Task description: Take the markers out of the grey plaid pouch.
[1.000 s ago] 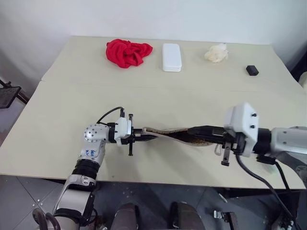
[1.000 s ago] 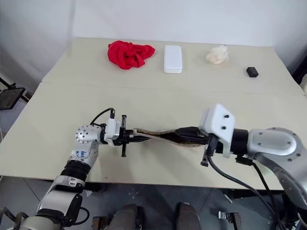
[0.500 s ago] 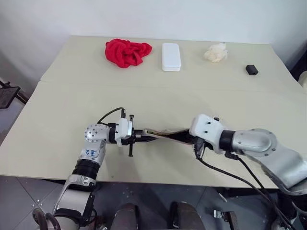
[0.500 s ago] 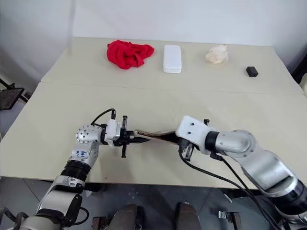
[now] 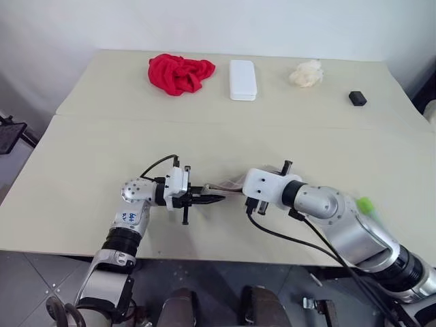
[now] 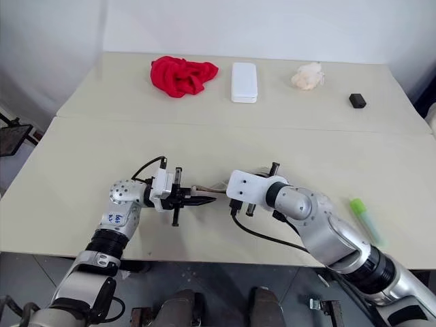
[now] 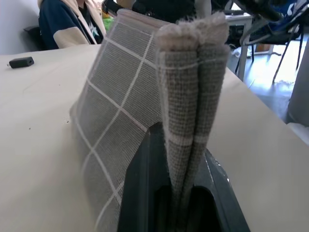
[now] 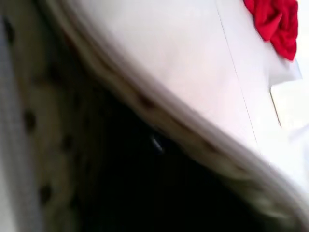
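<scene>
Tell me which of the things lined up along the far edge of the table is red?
The crumpled red cloth, at the left end of the row. Beside it lie a white case, a pale crumpled wad and a small black block.

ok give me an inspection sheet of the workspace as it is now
surface: beige table, seam across it
job's things: grey plaid pouch held up off the table; green marker lying on the table by the right arm; red marker not seen
clutter: red cloth, white case, cream wad, small black block along the far edge
grippers: left pincer shut on the pouch end; right pincer at the pouch mouth
cables: black cable under the right arm
surroundings: white wall, person seated beyond the table
</scene>
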Controlling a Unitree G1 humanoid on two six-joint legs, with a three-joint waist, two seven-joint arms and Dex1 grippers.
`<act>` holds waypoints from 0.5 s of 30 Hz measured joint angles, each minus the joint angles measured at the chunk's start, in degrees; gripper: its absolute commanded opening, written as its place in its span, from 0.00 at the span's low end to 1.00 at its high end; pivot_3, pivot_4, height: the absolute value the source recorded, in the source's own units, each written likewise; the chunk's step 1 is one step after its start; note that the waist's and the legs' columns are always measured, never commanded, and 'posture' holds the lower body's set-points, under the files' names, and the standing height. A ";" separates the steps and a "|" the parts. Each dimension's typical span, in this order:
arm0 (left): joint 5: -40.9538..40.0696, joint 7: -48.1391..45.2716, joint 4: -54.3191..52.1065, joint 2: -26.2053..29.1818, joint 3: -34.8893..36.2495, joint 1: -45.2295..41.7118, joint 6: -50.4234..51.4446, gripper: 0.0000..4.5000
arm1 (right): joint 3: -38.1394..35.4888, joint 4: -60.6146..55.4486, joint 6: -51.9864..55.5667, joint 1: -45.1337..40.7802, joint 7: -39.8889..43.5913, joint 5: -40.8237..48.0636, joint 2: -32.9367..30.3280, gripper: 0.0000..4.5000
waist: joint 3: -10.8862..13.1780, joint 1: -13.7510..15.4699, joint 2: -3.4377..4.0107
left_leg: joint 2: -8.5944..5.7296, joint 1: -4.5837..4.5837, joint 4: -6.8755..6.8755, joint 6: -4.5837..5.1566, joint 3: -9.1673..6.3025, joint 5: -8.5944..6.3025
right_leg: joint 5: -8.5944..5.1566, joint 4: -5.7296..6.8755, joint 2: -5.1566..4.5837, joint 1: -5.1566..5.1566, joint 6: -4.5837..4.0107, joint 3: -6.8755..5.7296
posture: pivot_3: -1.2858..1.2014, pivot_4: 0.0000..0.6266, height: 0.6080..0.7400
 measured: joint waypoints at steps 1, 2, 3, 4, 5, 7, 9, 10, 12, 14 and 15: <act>-0.07 -0.05 -0.24 0.03 0.00 -0.05 0.86 0.00 | 0.57 0.95 -1.03 -0.09 0.12 -1.01 0.67 0.49 | 0.00 -0.03 0.00 | 0.00 0.00 0.00 0.00 0.00 0.00 | 0.00 0.00 0.00 0.00 0.00 0.00 | 0.52 0.24 1.00; -0.20 -0.18 -0.63 0.14 0.03 -0.05 1.74 0.00 | 0.91 1.79 -1.86 -0.14 0.24 -1.91 1.33 0.57 | 0.00 -0.08 0.00 | 0.00 0.00 0.00 0.00 0.00 0.00 | 0.00 0.00 0.01 -0.01 0.00 0.00 | 0.52 0.24 1.00; -0.30 -0.35 -1.27 0.23 0.03 -0.05 2.62 0.00 | 1.28 2.66 -2.61 -0.30 0.40 -2.77 2.06 0.64 | 0.00 -0.18 0.00 | 0.00 0.00 -0.01 -0.01 0.00 0.00 | 0.00 0.01 0.01 -0.01 0.00 -0.01 | 0.52 0.24 1.00; -0.43 -0.60 -1.89 0.32 0.03 -0.07 3.50 0.00 | 1.46 3.56 -3.57 -0.57 0.62 -3.35 2.79 0.70 | 0.00 -0.28 0.00 | 0.00 0.00 -0.01 -0.01 0.00 0.00 | 0.00 0.01 0.01 -0.01 0.00 -0.01 | 0.52 0.24 1.00; -0.78 -0.79 -2.31 0.52 0.01 -0.10 4.96 0.00 | 1.54 4.96 -5.00 -1.19 1.00 -4.11 3.97 0.77 | 0.00 -0.53 0.00 | 0.00 0.00 0.00 -0.01 -0.01 0.01 | 0.00 0.01 0.01 -0.01 0.00 -0.01 | 0.52 0.24 1.00; -1.41 -1.17 -3.02 0.68 0.02 -0.11 6.85 0.00 | 1.57 6.85 -7.53 -1.89 1.52 -5.25 5.43 0.88 | 0.00 -0.92 0.00 | 0.00 0.00 -0.01 -0.02 -0.02 0.01 | 0.00 0.02 0.01 -0.01 0.00 -0.02 | 0.52 0.24 1.00; -1.53 -1.64 -4.31 1.27 -0.06 -0.13 8.64 0.00 | 1.65 9.16 -11.31 -2.02 1.86 -6.53 6.67 0.88 | 0.00 -1.23 0.00 | 0.00 0.00 -0.03 -0.03 -0.03 0.02 | 0.00 0.01 0.01 -0.01 0.00 -0.03 | 0.52 0.24 1.00; -1.55 -1.92 -4.49 1.47 -0.09 -0.14 9.56 0.00 | 1.81 10.58 -13.42 -2.04 1.90 -7.43 7.17 0.88 | 0.00 -1.29 0.00 | 0.00 0.00 -0.03 -0.03 -0.03 0.02 | 0.00 0.01 0.01 -0.01 0.00 -0.03 | 0.52 0.24 1.00; -1.58 -2.23 -4.66 1.70 -0.37 -0.12 11.71 0.00 | 2.59 14.76 -18.20 -2.47 2.17 -9.15 8.07 0.88 | 0.00 -1.38 0.00 | 0.00 0.00 -0.03 -0.04 -0.02 0.02 | 0.00 0.01 0.01 -0.01 0.00 -0.03 | 0.52 0.24 1.00; -1.59 -2.38 -4.83 2.03 -0.51 -0.07 13.15 0.00 | 2.59 16.75 -20.87 -2.95 2.73 -9.91 8.76 0.88 | 0.00 -1.41 0.00 | 0.01 0.00 -0.03 -0.05 -0.03 0.03 | 0.00 0.02 0.02 -0.01 0.00 -0.03 | 0.52 0.24 1.00; -1.59 -2.39 -5.30 2.25 -0.53 -0.07 14.14 0.00 | 2.50 17.65 -22.23 -3.38 3.35 -10.20 8.85 0.88 | 0.00 -1.41 0.00 | 0.01 0.00 -0.03 -0.05 -0.03 0.03 | 0.00 0.02 0.01 -0.01 0.00 -0.03 | 0.52 0.24 1.00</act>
